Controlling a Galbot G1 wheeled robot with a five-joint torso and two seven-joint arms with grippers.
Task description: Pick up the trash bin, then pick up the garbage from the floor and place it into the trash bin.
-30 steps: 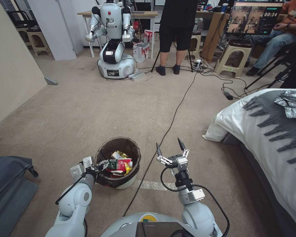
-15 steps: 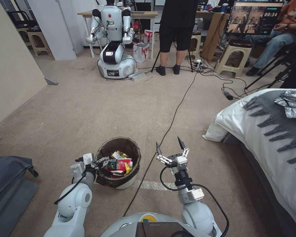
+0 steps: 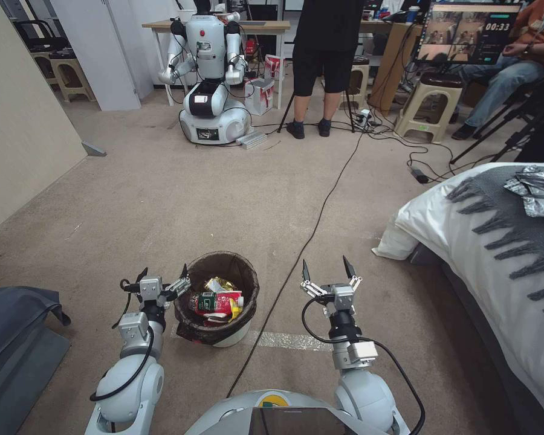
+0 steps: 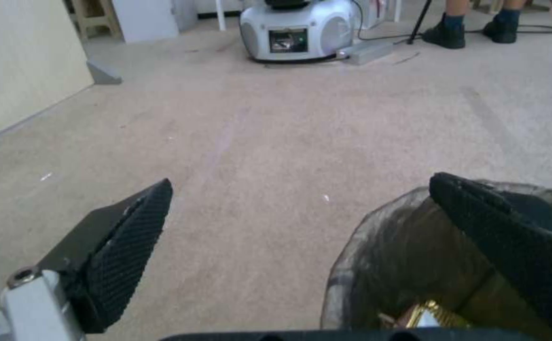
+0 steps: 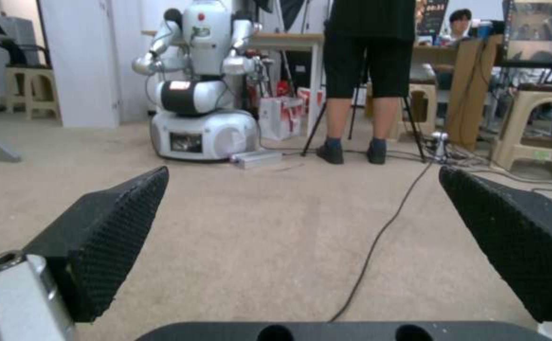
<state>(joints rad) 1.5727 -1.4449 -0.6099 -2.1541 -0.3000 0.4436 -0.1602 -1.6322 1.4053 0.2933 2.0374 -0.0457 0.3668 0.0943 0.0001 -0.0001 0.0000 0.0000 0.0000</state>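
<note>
The trash bin [image 3: 248, 289], a white bucket with a dark liner over its rim, stands on the carpet just ahead of me. Garbage lies inside it: a red bottle with a green label and white cap [image 3: 219, 304] and a yellow wrapper [image 3: 217, 284]. My left gripper [image 3: 164, 276] is open at the bin's left rim. In the left wrist view this gripper [image 4: 301, 182] spans bare carpet and the liner [image 4: 383, 251], with one finger [image 4: 510, 237] over the rim. My right gripper [image 3: 326, 266] is open and empty to the right of the bin, and in its wrist view [image 5: 304, 173] it faces open carpet.
A black cable [image 3: 311, 232] runs across the carpet between the bin and my right arm. A bed [image 3: 495, 260] with a white cover fills the right side. Grey sheeting [image 3: 18, 338] lies at the left. Another robot [image 3: 208, 78], stools and people are at the far end.
My left gripper has come off the bin's rim, turned to point forward and risen beside it, still open. My right gripper has shifted slightly right and nearer to me. The bin has stayed put.
</note>
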